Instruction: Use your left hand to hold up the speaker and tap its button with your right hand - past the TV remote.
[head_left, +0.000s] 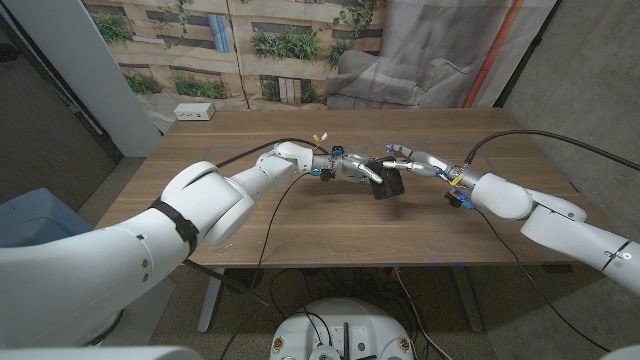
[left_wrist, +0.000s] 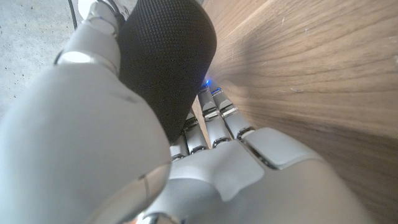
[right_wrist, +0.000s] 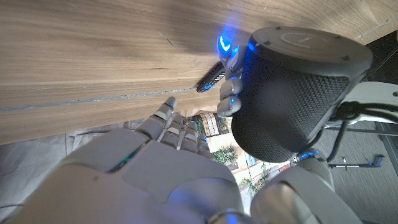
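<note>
- Black, mesh-covered cylindrical speaker (right_wrist: 292, 87) sits raised above the wooden counter (head_left: 300, 225), near its middle, gripped by the robot's left hand (head_left: 345, 168).
- Left fingers (left_wrist: 214, 115) wrap around the speaker's fabric side, a hold that seems meant to lift it off the counter and turn its smooth, flat control face toward the other arm.
- Right hand (head_left: 415, 160) reaches in from the opposite side, holding nothing, its fingers (right_wrist: 177, 121) loosely spread and pointed toward the speaker's top; whether a fingertip already touches the button cannot be told.
- Slim dark TV remote (right_wrist: 210, 79) lies on the counter beyond the speaker in the right wrist view; the head view does not resolve it.
- Judged from this, the lift is done and the tap is the step in hand; it calls for a light press, since a hard push could twist the speaker in its grip.
- White box (head_left: 194, 112) rests at the counter's far left corner.
</note>
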